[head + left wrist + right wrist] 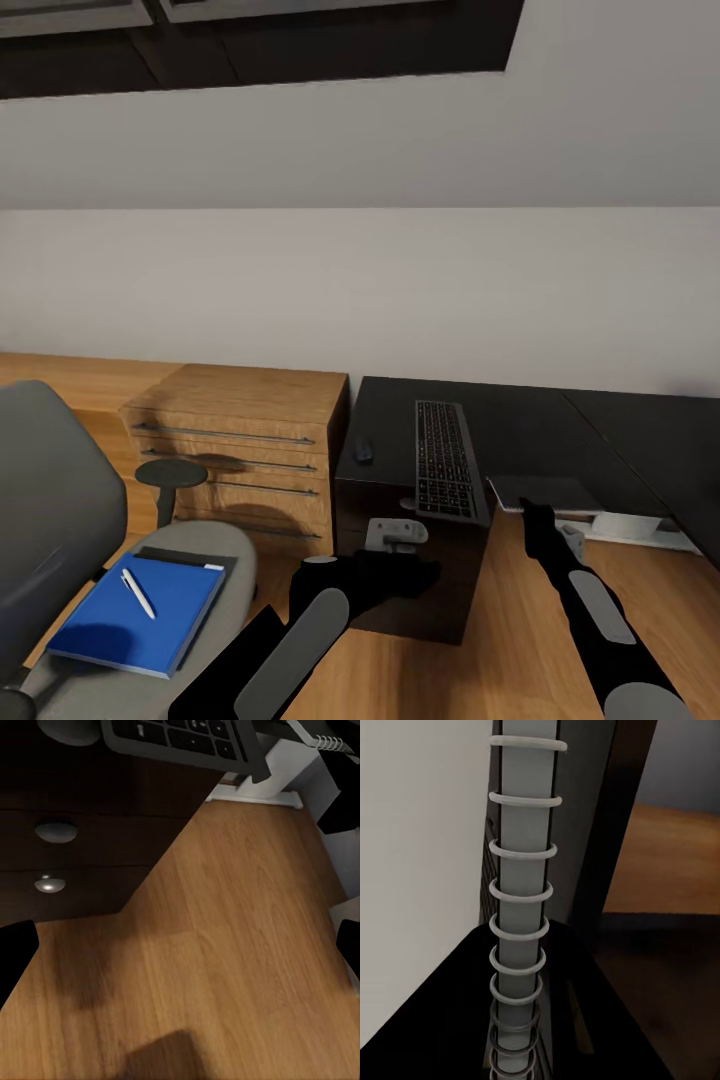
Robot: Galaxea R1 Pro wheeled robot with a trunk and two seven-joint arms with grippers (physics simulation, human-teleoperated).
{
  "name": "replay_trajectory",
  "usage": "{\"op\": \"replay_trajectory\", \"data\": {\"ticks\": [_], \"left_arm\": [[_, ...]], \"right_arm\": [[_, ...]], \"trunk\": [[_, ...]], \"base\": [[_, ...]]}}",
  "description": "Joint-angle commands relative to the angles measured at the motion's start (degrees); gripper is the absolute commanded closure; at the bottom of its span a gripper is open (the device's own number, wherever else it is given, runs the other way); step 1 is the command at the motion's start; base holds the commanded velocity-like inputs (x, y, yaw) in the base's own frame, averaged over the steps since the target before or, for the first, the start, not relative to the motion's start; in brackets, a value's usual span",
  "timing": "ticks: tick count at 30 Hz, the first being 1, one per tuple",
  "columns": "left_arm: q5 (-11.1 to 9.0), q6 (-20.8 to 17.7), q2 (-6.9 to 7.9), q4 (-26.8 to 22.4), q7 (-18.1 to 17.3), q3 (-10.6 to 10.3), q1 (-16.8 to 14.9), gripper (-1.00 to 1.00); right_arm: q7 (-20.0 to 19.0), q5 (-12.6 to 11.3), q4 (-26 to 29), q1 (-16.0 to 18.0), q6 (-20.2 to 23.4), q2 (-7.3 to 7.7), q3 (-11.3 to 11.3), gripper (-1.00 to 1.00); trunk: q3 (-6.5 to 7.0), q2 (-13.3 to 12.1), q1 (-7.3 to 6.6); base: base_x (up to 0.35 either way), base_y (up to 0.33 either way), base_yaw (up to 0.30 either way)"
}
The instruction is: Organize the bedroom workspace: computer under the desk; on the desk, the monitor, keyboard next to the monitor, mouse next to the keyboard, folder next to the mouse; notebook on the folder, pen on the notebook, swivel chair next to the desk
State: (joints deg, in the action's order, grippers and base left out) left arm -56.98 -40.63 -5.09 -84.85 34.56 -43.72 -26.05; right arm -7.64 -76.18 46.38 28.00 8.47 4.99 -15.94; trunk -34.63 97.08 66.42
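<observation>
The grey swivel chair point(60, 500) stands at the left. On its seat lies a blue folder point(120, 620) with a white pen point(138, 592) on top. The black desk point(560, 425) carries the keyboard point(445, 458), whose edge point(180, 739) overhangs the desk, and the dark mouse point(362, 452). My right gripper point(537, 512) is shut on a grey notebook point(545, 490) beside the keyboard; its spiral binding point(517, 945) runs up from between the fingers. Just in front of the desk's black drawers point(67, 855), my left gripper point(398, 535) hangs open over the wood floor, fingers point(15, 952) wide apart.
A wooden drawer cabinet point(250, 440) stands between the chair and the desk. A white object point(640, 528) lies low by the desk's right part; I cannot identify it. Bare wood floor point(225, 945) lies in front of the desk.
</observation>
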Motion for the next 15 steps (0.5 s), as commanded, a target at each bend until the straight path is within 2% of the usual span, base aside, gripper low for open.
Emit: {"op": "replay_trajectory", "data": {"ticks": [1,11,15], "left_arm": [[-0.6,0.0,0.0,-0.1,0.6,0.0,-0.1,-1.0],[-0.4,0.0,0.04,-0.1,0.6,0.0,-0.1,-1.0],[-0.3,0.0,0.07,-0.1,0.6,0.0,-0.1,-1.0]], "right_arm": [[-0.2,-0.5,0.0,0.0,0.4,0.01,-0.2,1.0],[0.0,-0.4,-0.1,0.0,0.0,0.11,-0.2,1.0],[0.1,-0.3,-0.4,0.0,-1.8,0.15,-0.2,1.0]], "trunk": [[-0.06,0.0,-0.01],[-0.06,0.0,-0.01],[-0.06,0.0,-0.01]], "base": [[0.0,0.0,0.0],[0.0,0.0,0.0],[0.0,0.0,0.0]]}}
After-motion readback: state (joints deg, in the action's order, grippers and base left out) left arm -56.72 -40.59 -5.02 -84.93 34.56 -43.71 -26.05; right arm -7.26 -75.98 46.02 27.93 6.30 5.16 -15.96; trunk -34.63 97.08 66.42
